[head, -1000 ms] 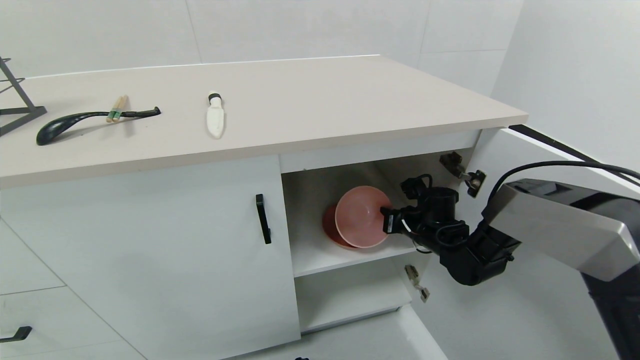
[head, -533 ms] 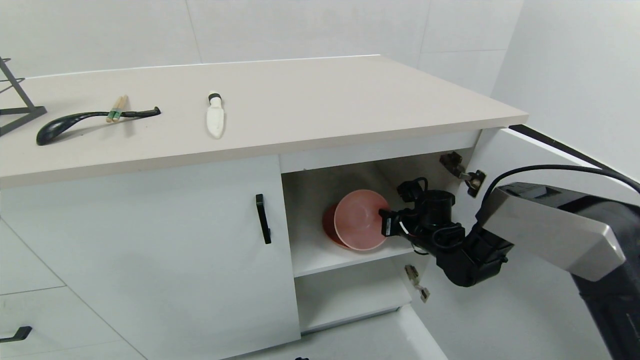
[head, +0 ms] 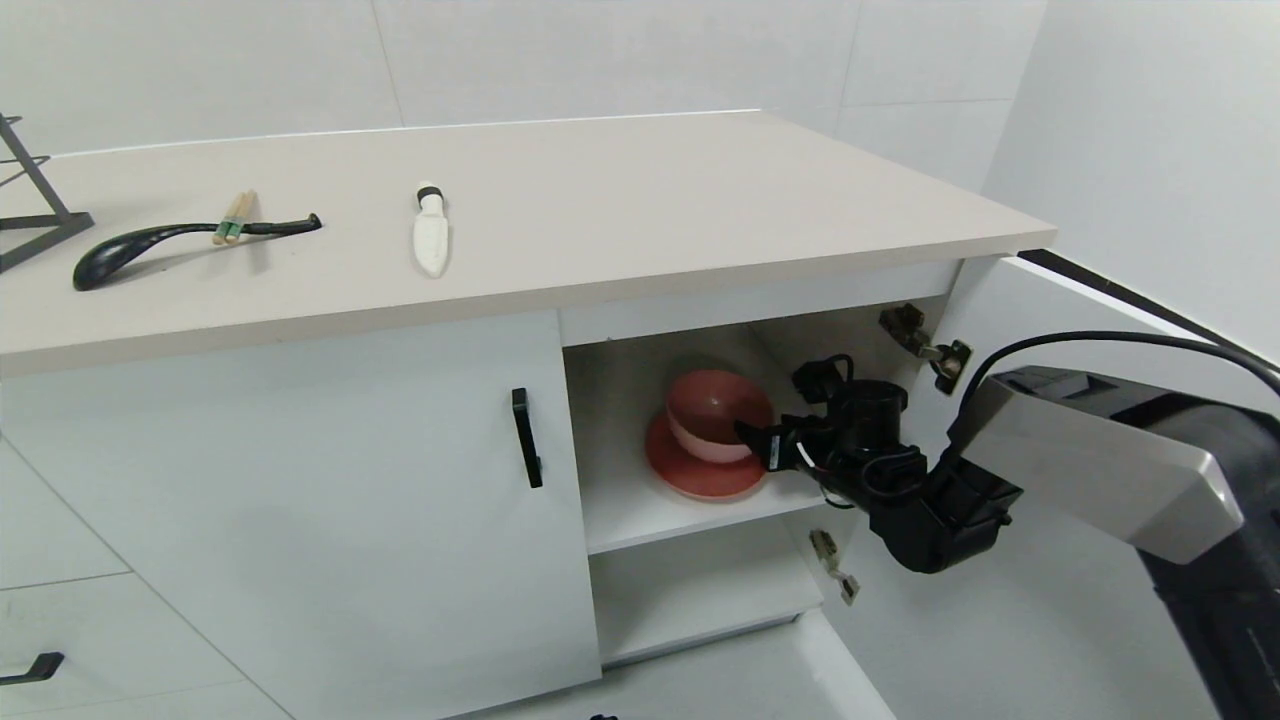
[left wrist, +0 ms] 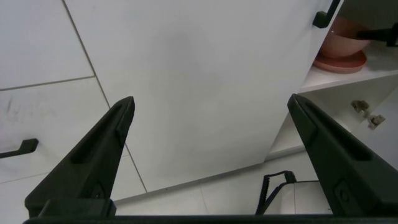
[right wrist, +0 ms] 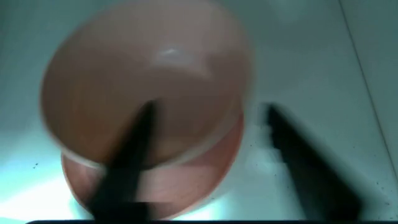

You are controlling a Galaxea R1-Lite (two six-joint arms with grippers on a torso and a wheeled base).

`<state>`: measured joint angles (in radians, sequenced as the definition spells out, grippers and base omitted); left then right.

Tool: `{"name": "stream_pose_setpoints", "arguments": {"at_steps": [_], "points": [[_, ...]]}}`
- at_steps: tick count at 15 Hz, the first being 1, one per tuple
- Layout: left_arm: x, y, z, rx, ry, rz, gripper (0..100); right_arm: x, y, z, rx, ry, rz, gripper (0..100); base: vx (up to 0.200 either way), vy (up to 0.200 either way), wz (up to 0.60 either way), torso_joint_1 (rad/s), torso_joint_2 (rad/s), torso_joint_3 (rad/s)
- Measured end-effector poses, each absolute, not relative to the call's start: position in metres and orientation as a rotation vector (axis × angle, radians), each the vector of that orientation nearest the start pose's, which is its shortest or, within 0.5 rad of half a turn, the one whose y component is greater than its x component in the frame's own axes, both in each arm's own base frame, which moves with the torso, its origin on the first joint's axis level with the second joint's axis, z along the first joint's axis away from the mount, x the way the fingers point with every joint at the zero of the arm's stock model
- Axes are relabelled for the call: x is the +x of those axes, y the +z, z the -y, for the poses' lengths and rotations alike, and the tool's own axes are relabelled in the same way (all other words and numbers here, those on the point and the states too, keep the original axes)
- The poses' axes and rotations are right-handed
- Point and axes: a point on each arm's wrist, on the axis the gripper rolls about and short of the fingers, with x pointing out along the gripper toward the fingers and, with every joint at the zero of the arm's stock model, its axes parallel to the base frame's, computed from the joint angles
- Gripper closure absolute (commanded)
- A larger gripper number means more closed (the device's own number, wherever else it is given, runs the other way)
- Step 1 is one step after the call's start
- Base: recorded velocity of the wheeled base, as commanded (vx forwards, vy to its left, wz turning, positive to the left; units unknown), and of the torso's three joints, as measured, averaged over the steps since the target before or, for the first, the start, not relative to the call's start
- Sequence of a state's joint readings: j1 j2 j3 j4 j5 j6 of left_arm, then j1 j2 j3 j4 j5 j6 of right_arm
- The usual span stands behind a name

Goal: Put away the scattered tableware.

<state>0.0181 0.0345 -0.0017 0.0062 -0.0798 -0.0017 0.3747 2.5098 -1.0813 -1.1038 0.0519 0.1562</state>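
The white cabinet (head: 300, 480) fills most of my head view under its beige countertop (head: 620, 200). Its left door is closed, with a black handle (head: 527, 437), and its right door (head: 1010, 310) is swung open. On the upper shelf (head: 620, 515) inside sits a red-pink plate (head: 700, 478), and the pink bowl (head: 712, 410) now stands upright on it, mouth up. Half a second ago that bowl was still tipped on its side, its opening facing me and held off the plate. The right gripper (head: 750, 432) has moved slightly deeper into the cabinet and sits at the bowl's near rim. In my right wrist view its fingers (right wrist: 124, 168) are spread well apart, one over the bowl's inside and the other outside the wall, so I read the grasp as released. The left gripper (left wrist: 210, 102) hangs low, facing the closed door, with its fingers wide apart and nothing between them.

On the countertop nothing has shifted. A black ladle (head: 150, 243) lies near the left end with a pair of chopsticks (head: 233, 218) resting across its handle. A small white utensil with a black band (head: 431, 235) lies apart to their right.
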Motion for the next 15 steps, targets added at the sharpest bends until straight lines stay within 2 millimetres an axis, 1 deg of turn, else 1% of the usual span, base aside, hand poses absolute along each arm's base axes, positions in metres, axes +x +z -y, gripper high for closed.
{"name": "stream_pose_setpoints", "arguments": {"at_steps": [2,4,6,7,9,12,15], "points": [[-0.02,0.076,0.002,-0.003,-0.062,-0.039,0,0.406,-0.018,-0.163,0.099,0.401,-0.354,0,0.0,0.0,0.0,0.0,0.0,0.0],[-0.02,0.076,0.002,-0.003,-0.062,-0.039,0,0.404,-0.012,-0.169,0.099,0.418,-0.306,0,0.0,0.0,0.0,0.0,0.0,0.0],[-0.02,0.076,0.002,-0.003,-0.061,-0.039,0,0.398,-0.002,-0.172,0.067,0.434,-0.275,0,0.0,0.0,0.0,0.0,0.0,0.0],[-0.02,0.076,0.002,-0.003,-0.062,-0.038,0,0.39,0.006,-0.172,0.048,0.444,-0.252,0,0.0,0.0,0.0,0.0,0.0,0.0],[-0.02,0.076,0.002,-0.003,-0.066,-0.038,0,0.363,0.018,-0.172,0.001,0.476,-0.21,0,0.0,0.0,0.0,0.0,0.0,0.0],[-0.021,0.076,0.002,-0.002,-0.067,-0.034,0,0.313,0.032,-0.163,-0.106,0.525,-0.146,0,0.0,0.0,0.0,0.0,0.0,0.0],[-0.021,0.076,0.002,-0.003,-0.069,-0.032,0,0.266,0.06,-0.152,-0.16,0.581,-0.107,0,0.0,0.0,0.0,0.0,0.0,0.0]]}}
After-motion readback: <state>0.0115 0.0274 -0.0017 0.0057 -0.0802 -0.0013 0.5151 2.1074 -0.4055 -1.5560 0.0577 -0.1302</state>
